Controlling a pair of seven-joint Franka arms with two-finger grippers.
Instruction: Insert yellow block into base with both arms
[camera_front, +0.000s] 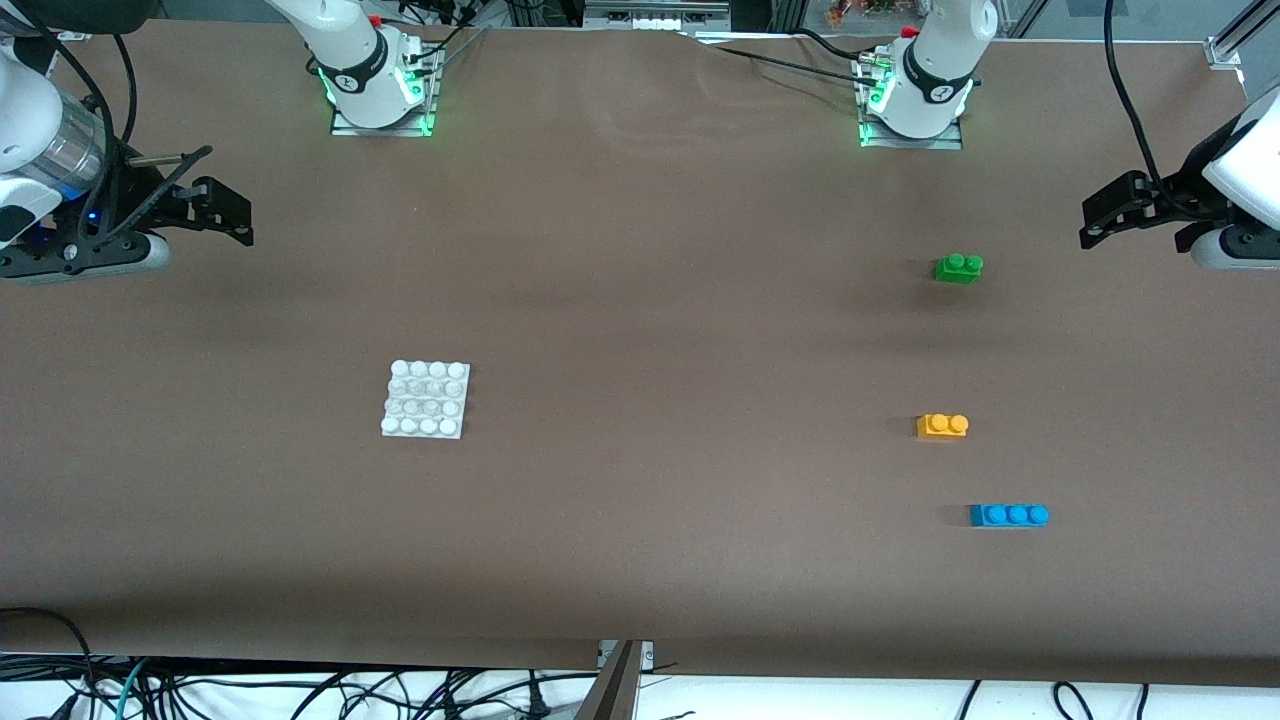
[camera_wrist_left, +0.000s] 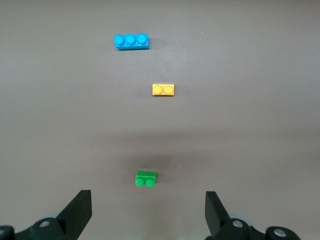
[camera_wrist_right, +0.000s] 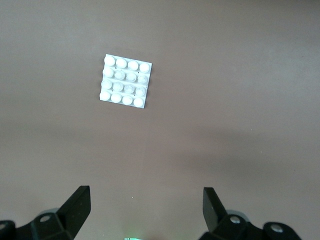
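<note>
Nearest the front camera, long blue three-stud plastic brick (camera_front: 1008, 515); next the small orange-yellow two-stud plastic block (camera_front: 942, 426), then the flat white square studded plastic base (camera_front: 427, 399) (well apart, toward the right arm's end), then green two-stud brick (camera_front: 958, 268). Left gripper (camera_front: 1130, 212) hangs wide open, empty, up near the green brick, yellow block farther off. Right gripper (camera_front: 215, 208) likewise open, empty, base well off.

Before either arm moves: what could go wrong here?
1. Wrong pick: the yellow block sits between the green brick and blue brick, close enough to confuse or bump.
2. The base lies loose on the table; pressing may slide it unless the open right gripper steadies it.
</note>
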